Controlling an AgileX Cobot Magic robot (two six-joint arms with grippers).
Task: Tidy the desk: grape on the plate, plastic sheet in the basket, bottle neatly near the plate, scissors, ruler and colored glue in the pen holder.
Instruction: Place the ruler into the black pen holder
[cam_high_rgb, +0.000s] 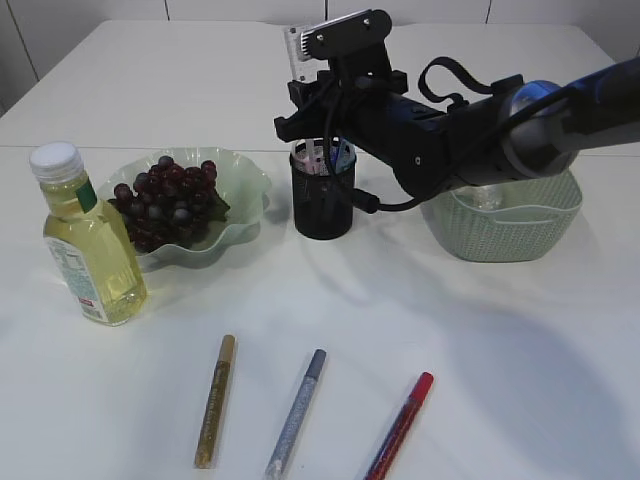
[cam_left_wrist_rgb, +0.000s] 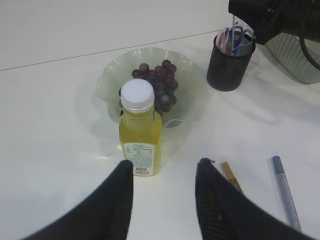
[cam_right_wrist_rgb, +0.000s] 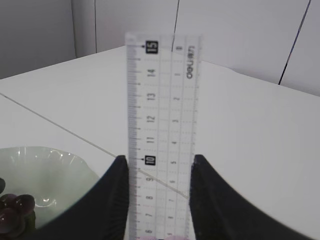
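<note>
- My right gripper (cam_right_wrist_rgb: 157, 200) is clamped on the clear ruler (cam_right_wrist_rgb: 162, 125), one finger on each long edge, and the ruler stands upright between them
- In the exterior view that gripper (cam_high_rgb: 325, 120) sits directly above the black mesh pen holder (cam_high_rgb: 322, 205), with the ruler's top end (cam_high_rgb: 300, 45) poking up past my wrist
- The scissors (cam_left_wrist_rgb: 239, 37), with purple and blue handles, already stand in the pen holder
- My left gripper (cam_left_wrist_rgb: 165, 192) hangs with its jaws parted and nothing between them, just in front of the bottle (cam_left_wrist_rgb: 140, 132)
- The bottle of yellow liquid stands upright with its white cap on, just beside the pale green plate (cam_high_rgb: 245, 185)
- The dark red grape (cam_high_rgb: 165, 205) bunch lies on the plate
- Three colored glue pens lie on the table near its front edge: gold (cam_high_rgb: 214, 400), silver (cam_high_rgb: 297, 410) and red (cam_high_rgb: 400, 425), apart from one another
- The green basket (cam_high_rgb: 510, 225) stands to the right of the pen holder, partly behind my right arm; something clear shows inside it, but I cannot tell what
</note>
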